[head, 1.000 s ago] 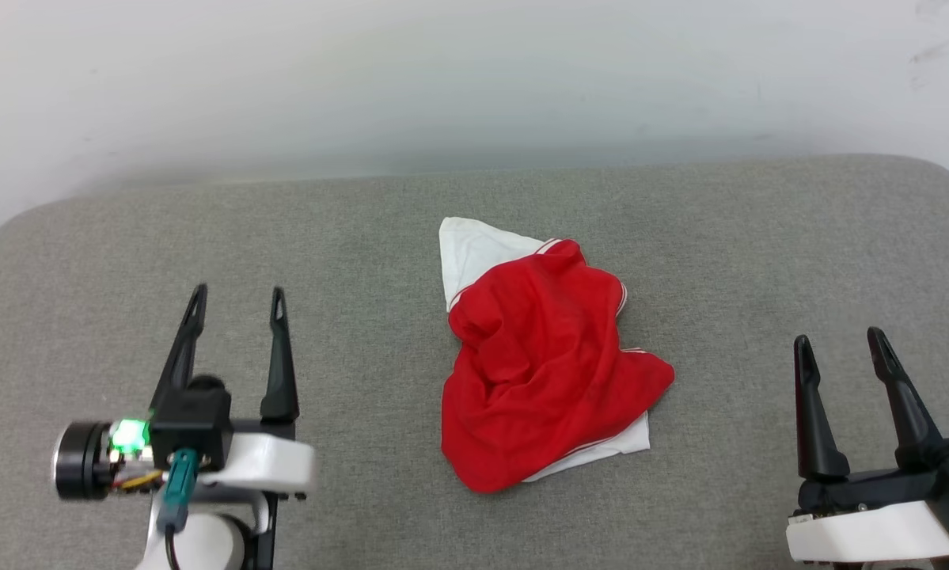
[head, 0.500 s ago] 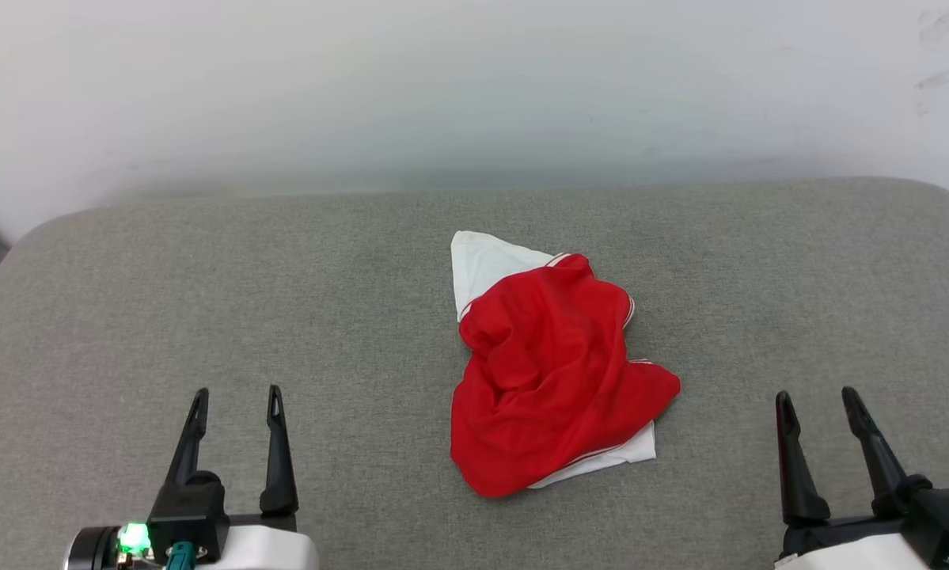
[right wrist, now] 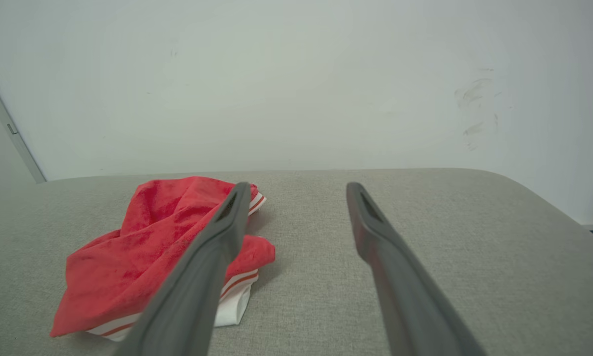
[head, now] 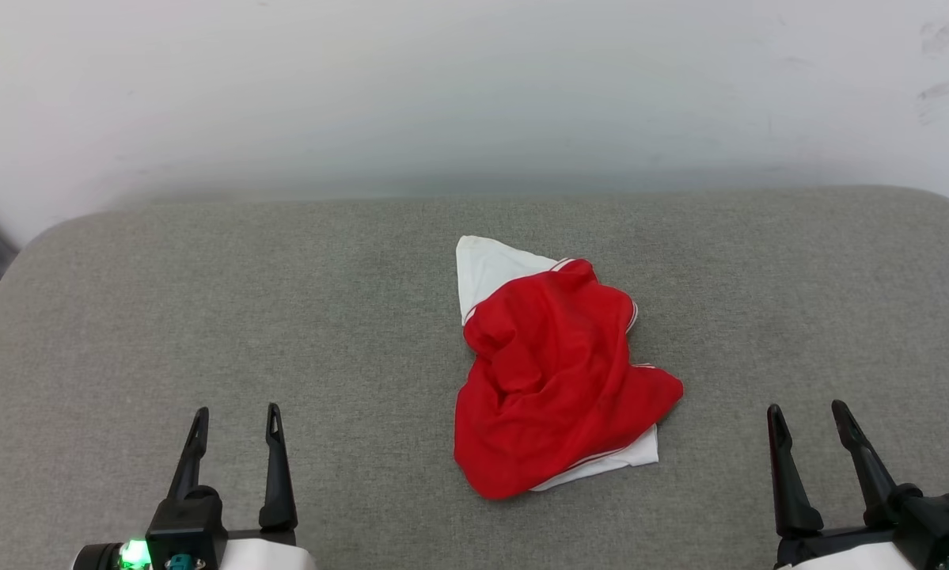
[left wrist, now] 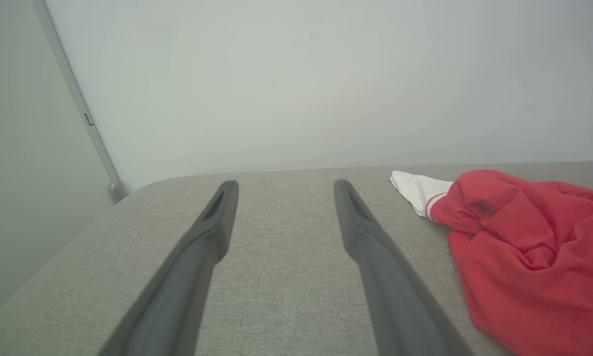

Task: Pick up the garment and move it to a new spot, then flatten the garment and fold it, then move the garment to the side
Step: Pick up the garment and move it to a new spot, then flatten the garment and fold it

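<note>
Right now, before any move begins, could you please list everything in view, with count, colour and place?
garment: one, red with white parts and striped trim, crumpled in the middle of the padded surface
padded surface: one, grey fabric, under everything
wall: one, white with faint scuffs, behind the surface
strip: one, grey, on the wall at far left
left gripper: one, dark fingers, open, lower left, apart from the garment
right gripper: one, dark fingers, open, lower right, apart from the garment
</note>
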Available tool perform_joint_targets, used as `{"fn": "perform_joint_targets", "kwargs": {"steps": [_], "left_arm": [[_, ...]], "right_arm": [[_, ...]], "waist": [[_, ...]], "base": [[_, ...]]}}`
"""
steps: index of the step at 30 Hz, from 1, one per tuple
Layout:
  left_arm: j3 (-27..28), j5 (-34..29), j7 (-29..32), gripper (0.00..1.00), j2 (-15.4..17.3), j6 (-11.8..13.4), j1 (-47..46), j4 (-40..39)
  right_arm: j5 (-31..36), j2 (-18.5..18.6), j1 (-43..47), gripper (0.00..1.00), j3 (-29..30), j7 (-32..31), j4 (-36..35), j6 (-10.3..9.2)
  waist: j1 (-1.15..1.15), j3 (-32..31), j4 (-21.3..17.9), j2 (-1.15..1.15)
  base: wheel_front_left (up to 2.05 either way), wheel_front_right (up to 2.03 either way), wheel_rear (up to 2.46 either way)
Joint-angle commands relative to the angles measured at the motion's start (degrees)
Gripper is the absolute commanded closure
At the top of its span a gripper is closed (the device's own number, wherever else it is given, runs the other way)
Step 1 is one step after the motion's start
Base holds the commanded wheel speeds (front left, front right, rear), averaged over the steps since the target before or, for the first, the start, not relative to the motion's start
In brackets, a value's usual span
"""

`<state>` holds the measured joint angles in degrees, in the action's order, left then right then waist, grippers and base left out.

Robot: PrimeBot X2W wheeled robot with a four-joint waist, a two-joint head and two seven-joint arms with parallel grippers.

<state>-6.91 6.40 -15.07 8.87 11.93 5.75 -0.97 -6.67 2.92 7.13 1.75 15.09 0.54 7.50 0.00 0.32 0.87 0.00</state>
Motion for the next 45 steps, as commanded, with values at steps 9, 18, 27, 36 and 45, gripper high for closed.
{"fn": "perform_joint_targets", "kwargs": {"steps": [9,18,27,36,45], "left_arm": [[2.84,-2.14,-0.15,0.00,-2.25,-2.81,0.94,0.54],[4.88,-3.04,-0.15,0.00,1.10,-8.20,-10.61,1.32],[4.45,-1.86,-0.14,0.00,6.82,-16.47,-36.75,7.45],[-7.21,3.37,12.65,0.00,9.95,-19.23,-61.94,19.98],[-29.15,20.94,35.09,0.00,14.73,-19.27,-79.26,28.15]], "right_arm": [[0.16,-0.07,0.58,0.00,-0.38,0.12,-0.06,-0.02],[0.91,-0.07,-1.55,0.00,-0.70,0.12,-1.08,-0.02],[2.17,-0.07,-5.65,0.00,-0.26,0.12,-3.59,-0.02],[2.87,-0.07,-9.82,0.00,-0.57,0.12,-6.44,-0.02],[3.10,-0.07,-12.69,0.00,-1.01,0.12,-8.94,-0.02]], "waist": [[0.00,-0.20,0.16,0.00],[0.00,1.88,-0.36,0.00],[0.00,9.25,-2.36,0.00],[0.00,16.52,-5.49,0.00],[0.00,23.16,-8.54,0.00]], "base": [[0.00,0.00,0.00],[0.00,0.00,0.00],[0.00,0.00,0.00],[0.00,0.00,0.00],[0.00,0.00,0.00]]}}
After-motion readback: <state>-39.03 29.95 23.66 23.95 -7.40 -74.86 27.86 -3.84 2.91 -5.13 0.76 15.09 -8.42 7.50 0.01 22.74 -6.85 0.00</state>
